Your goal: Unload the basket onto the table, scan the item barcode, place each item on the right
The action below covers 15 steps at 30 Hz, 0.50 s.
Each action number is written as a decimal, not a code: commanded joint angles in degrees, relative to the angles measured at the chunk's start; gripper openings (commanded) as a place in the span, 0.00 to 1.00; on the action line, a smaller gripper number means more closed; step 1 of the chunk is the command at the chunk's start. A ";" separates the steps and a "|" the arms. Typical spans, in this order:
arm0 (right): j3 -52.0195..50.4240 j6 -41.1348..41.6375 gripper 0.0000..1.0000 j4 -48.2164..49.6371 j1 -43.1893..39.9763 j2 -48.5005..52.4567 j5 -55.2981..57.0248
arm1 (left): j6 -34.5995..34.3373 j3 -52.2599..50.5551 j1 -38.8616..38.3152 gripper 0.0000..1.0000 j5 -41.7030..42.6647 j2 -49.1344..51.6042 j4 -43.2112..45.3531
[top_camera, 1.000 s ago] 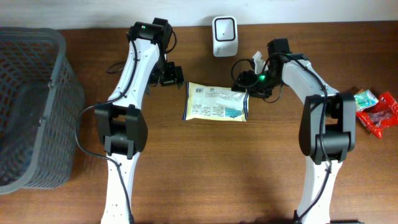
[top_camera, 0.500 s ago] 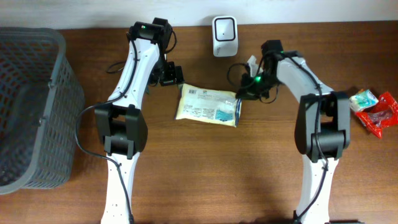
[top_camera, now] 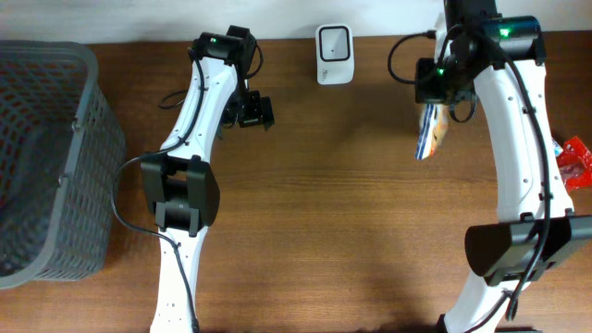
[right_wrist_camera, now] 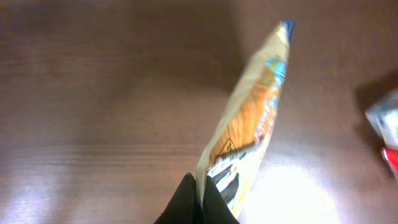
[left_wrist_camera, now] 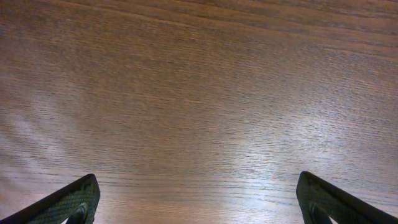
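Right pincer clamps the snack packet, hanging at two o'clock; left pincer gapes empty. Flipping step: next, lay it back down on the table, printed front up.

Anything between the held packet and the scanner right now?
Nothing visible. The snack packet hangs from the shut right gripper, to the right of the scanner; only bare table lies between them. The open left gripper sits on the scanner's far side, out of the path.
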 commanded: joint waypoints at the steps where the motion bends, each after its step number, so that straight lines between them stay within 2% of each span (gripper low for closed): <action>1: 1.31 5.75 0.04 -1.84 1.03 0.04 3.19 | 0.26 -0.55 -0.07 0.99 -0.57 -0.24 0.11; 4: 0.50 7.50 0.04 -1.42 3.41 2.64 3.26 | 0.28 -0.55 -0.07 0.99 -0.55 -0.24 -0.11; 8: 0.00 12.98 0.04 2.05 8.33 11.28 2.19 | 0.44 -0.55 -0.07 0.99 -0.57 -0.24 -2.29; 12: 0.00 13.25 0.05 8.68 12.70 17.35 -9.77 | 2.89 -0.55 -0.07 0.99 -0.57 -0.24 -2.95; 13: 0.00 13.25 0.30 9.81 13.53 17.81 -10.54 | 2.89 -0.55 -0.07 0.99 -0.57 -0.24 -3.02; 15: 0.04 13.25 0.69 10.60 14.62 17.88 -10.62 | 2.89 -0.55 0.00 0.99 -0.59 -0.24 -3.43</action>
